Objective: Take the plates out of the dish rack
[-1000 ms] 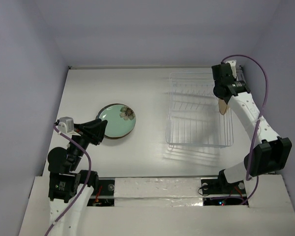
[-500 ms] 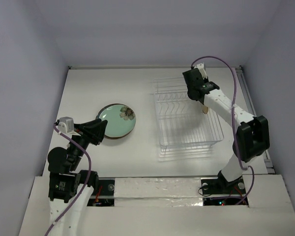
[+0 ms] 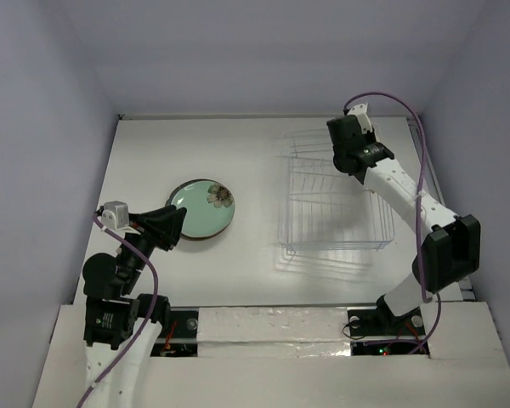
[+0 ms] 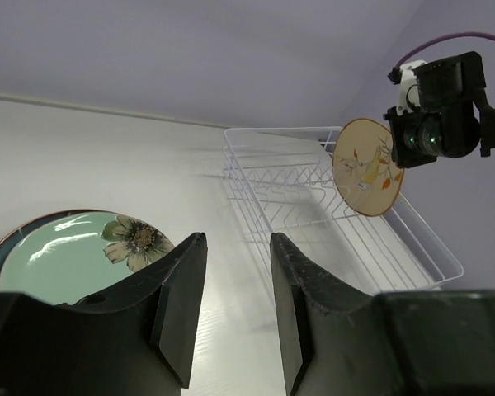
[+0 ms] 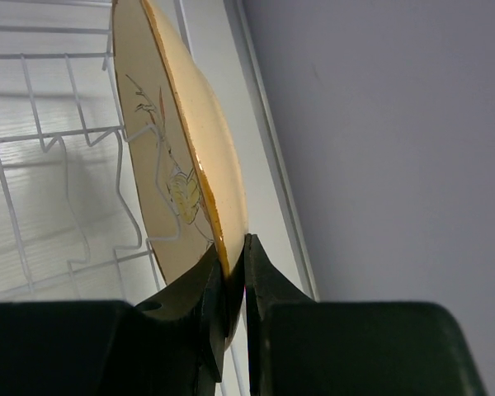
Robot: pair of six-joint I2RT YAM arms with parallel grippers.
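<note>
My right gripper (image 5: 235, 247) is shut on the rim of the tan plate with a leaf sprig (image 5: 177, 148) and holds it on edge over the far right part of the clear wire dish rack (image 3: 336, 204). The left wrist view shows the tan plate (image 4: 367, 165) under the right wrist, above the rack (image 4: 313, 194). In the top view the right gripper (image 3: 348, 153) hides this plate. The mint green flower plate (image 3: 202, 208) lies flat left of the rack. My left gripper (image 3: 174, 223) is open and empty beside its near edge. A dark plate with a brown rim shows beneath the mint green plate.
The white table (image 3: 255, 153) is walled by purple panels at the back and both sides. The rack stands close to the right wall. A raised strip (image 5: 264, 140) runs along the table's right edge beside the rack.
My right gripper swung left with the tan plate, then back a little to the right. The rack slid left and partly back with it. The left arm has not moved.
</note>
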